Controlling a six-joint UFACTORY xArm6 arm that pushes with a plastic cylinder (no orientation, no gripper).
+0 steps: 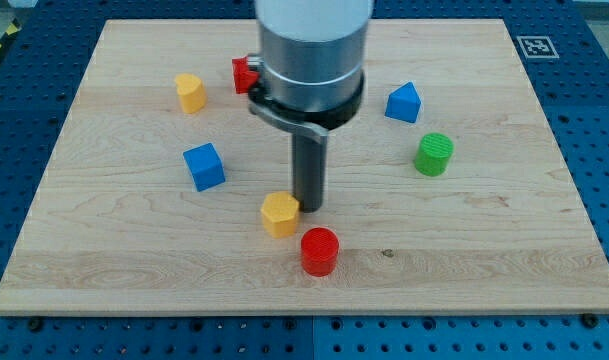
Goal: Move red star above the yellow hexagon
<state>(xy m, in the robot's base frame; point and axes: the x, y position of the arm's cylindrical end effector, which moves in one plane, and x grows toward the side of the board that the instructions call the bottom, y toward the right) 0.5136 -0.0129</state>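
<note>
The red star (243, 74) lies near the view's top, left of centre, partly hidden behind the arm's grey body. The yellow hexagon (279, 213) lies below the board's centre. My tip (309, 206) sits just right of the yellow hexagon, close to or touching its right edge. The red star is far above and to the left of my tip.
A second yellow block (191, 92) lies at the upper left. A blue cube (204, 166) lies left of centre. A red cylinder (320, 250) sits just below my tip. A blue block (404, 102) and a green cylinder (434, 154) lie at the right. The wooden board (504, 250) rests on a blue perforated table.
</note>
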